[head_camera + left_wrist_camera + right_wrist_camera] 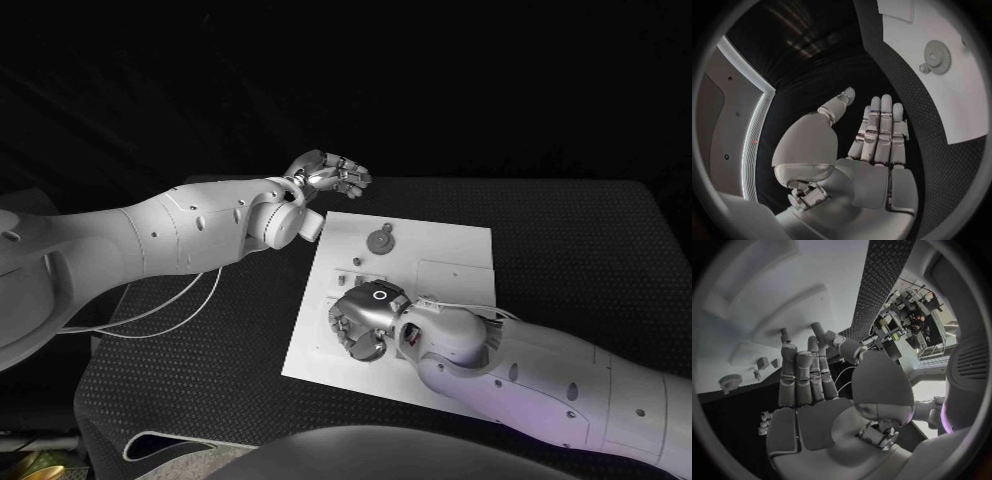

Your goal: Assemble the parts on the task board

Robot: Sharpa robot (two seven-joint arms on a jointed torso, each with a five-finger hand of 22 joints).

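Over the task board (433,250)'s near-left part hovered the right hand (368,320), fingers apparently extended and empty, the gear (378,241) just beyond; the left hand (329,175) waited open, farther off.

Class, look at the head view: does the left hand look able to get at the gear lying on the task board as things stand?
Probably yes. The left hand hovers open off the task board's far corner, the gear lies just beyond on bare plate, and the right hand works nearer the robot.
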